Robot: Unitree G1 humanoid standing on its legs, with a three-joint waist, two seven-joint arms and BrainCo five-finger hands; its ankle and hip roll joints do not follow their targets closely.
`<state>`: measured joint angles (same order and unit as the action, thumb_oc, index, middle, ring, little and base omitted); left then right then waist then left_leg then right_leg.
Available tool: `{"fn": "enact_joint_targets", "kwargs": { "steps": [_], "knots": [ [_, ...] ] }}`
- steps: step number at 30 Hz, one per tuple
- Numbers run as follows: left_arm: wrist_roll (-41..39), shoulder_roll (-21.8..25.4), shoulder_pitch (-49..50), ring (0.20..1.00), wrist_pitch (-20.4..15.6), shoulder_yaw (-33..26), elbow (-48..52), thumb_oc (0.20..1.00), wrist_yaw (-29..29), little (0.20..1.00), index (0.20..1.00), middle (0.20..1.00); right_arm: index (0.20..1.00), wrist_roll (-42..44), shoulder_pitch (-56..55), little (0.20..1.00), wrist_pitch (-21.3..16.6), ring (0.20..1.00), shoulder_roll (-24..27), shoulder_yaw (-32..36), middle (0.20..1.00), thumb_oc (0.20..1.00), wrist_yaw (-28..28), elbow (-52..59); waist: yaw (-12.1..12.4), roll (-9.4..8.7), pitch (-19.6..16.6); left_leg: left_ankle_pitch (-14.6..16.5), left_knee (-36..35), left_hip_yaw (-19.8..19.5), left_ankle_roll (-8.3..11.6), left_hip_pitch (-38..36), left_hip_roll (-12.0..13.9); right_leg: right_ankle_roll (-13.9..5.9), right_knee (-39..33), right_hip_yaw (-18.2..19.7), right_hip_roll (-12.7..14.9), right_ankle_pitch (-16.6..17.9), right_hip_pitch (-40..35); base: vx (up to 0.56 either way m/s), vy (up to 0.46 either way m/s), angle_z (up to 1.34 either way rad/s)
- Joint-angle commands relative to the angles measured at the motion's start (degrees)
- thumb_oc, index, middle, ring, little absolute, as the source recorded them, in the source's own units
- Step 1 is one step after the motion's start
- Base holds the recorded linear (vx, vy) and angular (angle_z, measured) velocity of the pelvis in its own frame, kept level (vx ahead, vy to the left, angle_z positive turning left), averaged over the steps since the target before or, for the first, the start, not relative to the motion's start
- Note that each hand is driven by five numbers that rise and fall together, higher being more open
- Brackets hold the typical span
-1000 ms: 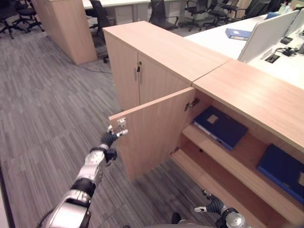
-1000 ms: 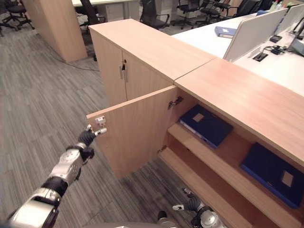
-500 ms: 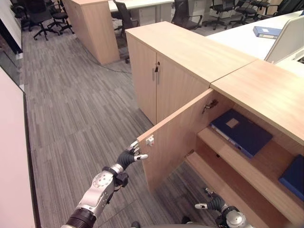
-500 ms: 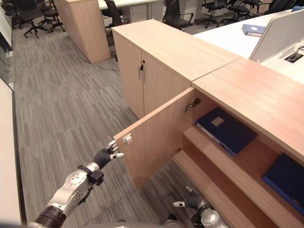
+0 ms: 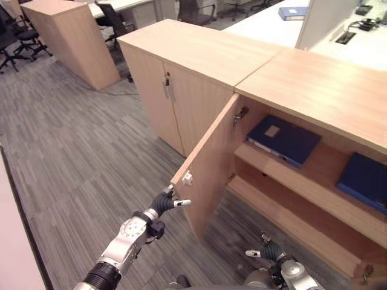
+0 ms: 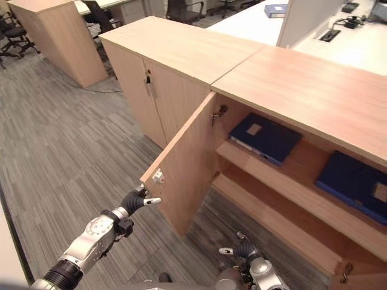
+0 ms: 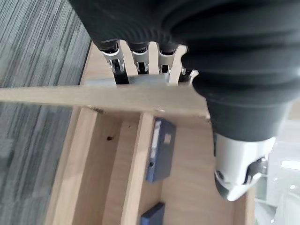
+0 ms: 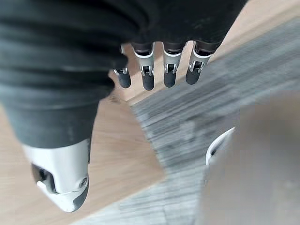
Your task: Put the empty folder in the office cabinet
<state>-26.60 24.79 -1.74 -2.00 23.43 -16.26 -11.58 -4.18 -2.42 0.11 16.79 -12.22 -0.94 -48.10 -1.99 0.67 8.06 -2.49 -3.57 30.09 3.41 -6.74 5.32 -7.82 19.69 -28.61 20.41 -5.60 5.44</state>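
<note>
Swung less wide than a second ago, the light wooden cabinet door (image 5: 208, 163) now stands nearly edge-on to the head camera, and the left hand (image 5: 165, 201) has followed its free edge in the closing direction. That hand sits at the door's lower outer corner beside a small white catch (image 5: 187, 178); in its wrist view the fingers (image 7: 137, 51) are spread behind the door's thin edge, so it is pushing the door, not clasping it. Low at the robot's right front, the right hand (image 5: 266, 251) hangs relaxed over the grey striped carpet (image 5: 78, 151), its fingers loosely extended and holding nothing. Beyond the door, inside the open wooden office cabinet (image 5: 314, 78), a dark blue folder with a pale label (image 5: 283, 139) lies flat on the upper shelf (image 5: 302, 181), its long side running along the shelf, and a second dark blue folder (image 5: 363, 181) lies farther right. Both folders are well apart from either hand, the right hand being nearer them. Which one is the empty folder cannot be told. Farthest back, a blue binder (image 5: 292, 11) rests on the white desk (image 5: 260, 24).
</note>
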Motion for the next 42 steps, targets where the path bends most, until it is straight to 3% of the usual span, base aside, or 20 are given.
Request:
{"fn": "enact_joint_targets", "kwargs": {
  "steps": [1,5,7,8,9,10,11,12,13,17,20,21,23,29,32,35,38,42],
  "knots": [
    [-3.9,-8.63,-6.44,1.0,-3.14,4.97,4.11,1.0,-2.72,1.0,1.0,1.0,1.0,3.98,1.63,1.0,-1.0,1.0,1.03,-0.95,1.0,1.0,-2.07,-1.36,-4.26,0.73,-1.13,6.34,4.62,-3.97,0.75,-1.01,1.85,-3.3,-12.84,3.02,-3.54,6.76,-5.09,0.03,-0.164,-0.85],
    [-5.57,-8.4,-4.91,1.0,-2.61,4.85,5.21,1.0,-3.52,1.0,1.0,1.0,1.0,5.74,3.0,1.0,-0.96,1.0,2.33,-0.07,1.0,1.0,-2.58,-3.26,-5.59,1.64,-0.05,6.35,10.92,-3.21,2.82,0.76,5.34,-1.56,-16.11,6.55,-6.66,5.31,-6.02,0.01,-0.152,-0.74],
    [-5.8,-8.12,-4.04,1.0,-2.95,4.57,5.48,1.0,-3.47,1.0,1.0,1.0,1.0,5.98,3.86,1.0,-0.93,1.0,3.59,-0.31,1.0,1.0,-3.02,-4.17,-5.37,1.93,1.02,4.75,17.36,-6.68,4.58,2.65,7.26,-0.18,-17.95,9.92,-8.79,4.46,-6.6,0.03,-0.072,-0.67],
    [-5.92,-8.19,-3.7,1.0,-3.22,4.56,5.34,1.0,-3.21,1.0,1.0,1.0,1.0,6.26,4.5,1.0,-0.85,1.0,4.17,-0.44,1.0,1.0,-3.35,-5.27,-4.72,2.1,1.58,2.4,19.12,-11.23,5.35,3.71,6.98,0.31,-18.97,11.82,-9.74,4.48,-6.81,0.07,-0.005,-1.2],
    [-6.11,-8.37,-3.39,1.0,-3.72,4.79,5.0,1.0,-2.69,1.0,1.0,1.0,1.0,6.52,5.12,1.0,-0.81,1.0,4.92,-0.56,1.0,1.0,-3.86,-6.27,-3.49,2.08,2.09,3.04,17.11,-19.95,5.27,4.67,4.57,0.02,-20.17,14.93,-10.29,4.5,-6.9,0.18,0.053,-1.74],
    [-6.08,-8.65,-3.0,1.0,-4.34,4.82,4.47,1.0,-2.06,1.0,1.0,1.0,1.0,6.95,5.77,1.0,-0.82,1.0,4.98,-0.51,1.0,1.0,-4.17,-8.0,-1.15,1.66,2.15,5.68,12.59,-31.34,5.08,6.88,1.77,-0.67,-20.38,19.31,-10.74,3.92,-7.32,0.2,0.064,-1.82],
    [-6.15,-8.64,-2.91,1.0,-4.48,4.84,4.26,1.0,-2.05,1.0,1.0,1.0,1.0,7.15,5.84,1.0,-0.88,1.0,4.81,-0.51,1.0,1.0,-4.08,-8.75,-0.27,1.7,2.03,4.63,9.93,-36.16,4.95,8.37,1.05,-0.86,-20.64,21.24,-11.21,4.05,-7.16,0.17,0.024,-1.36],
    [-6.16,-8.64,-2.89,1.0,-4.51,4.89,4.22,1.0,-2.05,1.0,1.0,1.0,1.0,7.16,5.82,1.0,-0.93,1.0,4.79,-0.5,1.0,1.0,-4.08,-8.82,-0.32,1.69,1.94,4.56,9.58,-36.25,4.96,8.2,1.06,-0.84,-20.62,21.14,-11.21,3.88,-7.23,0.12,-0.003,-1.14],
    [-6.11,-8.37,-2.74,1.0,-4.84,4.42,4.07,1.0,-1.83,1.0,1.0,1.0,1.0,7.6,5.94,1.0,-1.2,1.0,4.69,0.01,1.0,1.0,-4.05,-9.77,0.4,1.88,1.95,3.02,6.61,-42.18,4.97,10.18,-0.69,-1.19,-21.19,24.22,-12.57,3.85,-7.76,0.09,-0.007,-0.96],
    [-5.39,-8.12,-2.81,1.0,-5.36,4.42,4.04,1.0,-1.9,1.0,1.0,1.0,1.0,7.04,5.17,1.0,-1.2,1.0,4.02,0.31,1.0,1.0,-3.88,-10.16,-0.48,2.69,0.59,2.58,1.24,-39.31,5.04,5.73,1.01,-1.39,-22.22,25.44,-13.52,4.34,-8.46,0.07,0.041,-0.74],
    [-4.45,-8.28,-3.14,1.0,-6.14,3.38,3.14,1.0,-0.44,1.0,1.0,1.0,1.0,6.8,4.58,1.0,-1.13,1.0,3.38,0.22,1.0,1.0,-3.81,-9.64,-1.5,2.22,-0.32,2.98,0.11,-37.38,4.61,3.56,1.04,-1.72,-22.53,26.49,-13.18,4.89,-8.74,0.1,0.107,-0.6],
    [-2.52,-7.57,-4.43,1.0,-7.11,0.55,-0.02,1.0,1.75,1.0,1.0,1.0,1.0,7.28,3.51,1.0,-1.28,1.0,1.88,0.15,1.0,1.0,-2.96,-7.71,-2.65,1.26,-1.0,3.51,-0.43,-33.76,3.98,1.52,0.86,-2.32,-22.03,27.7,-12.44,5.31,-8.63,0.08,0.094,-0.2],
    [-1.86,-6.46,-5.46,1.0,-7.41,-2.04,-2.45,1.0,3.19,1.0,1.0,1.0,1.0,6.76,3.07,1.0,-1.16,1.0,1.65,-0.2,1.0,1.0,-2.23,-6.06,-3.23,0.77,-1.45,4.05,-0.58,-31.56,3.5,0.35,0.73,-2.85,-21.43,28.57,-12.07,5.54,-8.1,0.08,0.106,-0.4],
    [-1.33,-2.7,-9.35,1.0,-7.87,-7.81,-9.78,1.0,5.33,1.0,1.0,1.0,1.0,6.47,0.17,1.0,-1.14,1.0,2.63,-0.07,1.0,1.0,0.25,-0.58,-4.9,-0.21,-2.75,4.93,-1.19,-27.3,2.96,-1.88,0.43,-4.07,-20.73,30.69,-11.61,6.19,-7.29,0.08,0.094,-0.61],
    [-1.75,4.01,-17.63,1.0,-8.1,-13.14,-21.14,1.0,6.76,1.0,1.0,1.0,1.0,6.93,-3.8,1.0,-1.43,1.0,4.25,2.26,1.0,1.0,1.75,2.2,-7.79,-1.14,-4.21,6.16,-1.43,-22.71,2.66,-3.26,-0.07,-6.08,-20.07,31.83,-10.63,7.21,-5.89,0.1,0.138,-0.42],
    [-2.92,6.97,-22.65,1.0,-8.42,-15.74,-27.92,1.0,6.99,1.0,1.0,1.0,1.0,6.96,-4.15,1.0,-1.54,1.0,4.64,2.54,1.0,1.0,2.2,1.72,-9.17,-1.87,-4.37,6.79,-1.43,-20.86,2.37,-3.75,-0.31,-7.09,-19.5,32.92,-10.38,7.97,-4.66,0.04,0.073,-0.32],
    [-6.15,10.26,-29.32,1.0,-8.91,-19.34,-35.0,1.0,7.65,1.0,1.0,1.0,1.0,7.56,-4.1,1.0,-2.1,1.0,4.88,2.53,1.0,1.0,2.41,1.8,-10.84,-2.46,-4.45,7.53,-1.43,-18.23,2.19,-4.38,-0.26,-7.18,-19.5,34.34,-10.64,9.25,-2.88,0.04,0.095,-0.71],
    [-5.9,13.47,-35.81,1.0,-9.2,-19.96,-39.83,1.0,8.74,1.0,1.0,1.0,1.0,7.91,-4.36,1.0,-2.5,1.0,4.94,1.97,1.0,1.0,3.01,1.92,-12.3,-3.04,-4.27,8.07,-1.43,-16.77,1.96,-4.61,-0.48,-7.18,-19.34,35.03,-10.87,10.18,-1.51,0.01,0.05,-0.47]
  ]
}}
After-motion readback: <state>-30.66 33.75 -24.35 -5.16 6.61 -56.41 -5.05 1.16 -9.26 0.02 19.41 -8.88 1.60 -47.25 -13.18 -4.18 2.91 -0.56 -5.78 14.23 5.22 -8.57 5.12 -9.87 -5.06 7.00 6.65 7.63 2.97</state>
